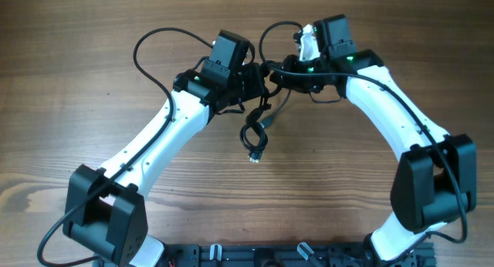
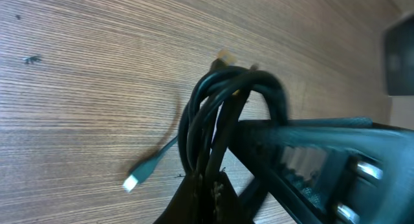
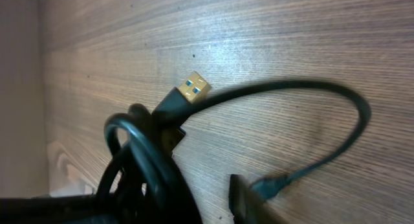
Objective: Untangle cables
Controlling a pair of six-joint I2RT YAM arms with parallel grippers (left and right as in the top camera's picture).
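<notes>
Left pincer (image 1: 255,87) pinching cables (image 2: 239,77); loose end hangs toward 6 o'clock. Right pincer (image 1: 275,71) just beside at 3 o'clock; closure cannot tell.

Arms: two, left arm (image 1: 150,147), right arm (image 1: 394,105). Cables (image 1: 257,128): one tangled clump, strand count unclear. Table (image 1: 69,82): one.

Soft even light, wrist views blurred
</notes>
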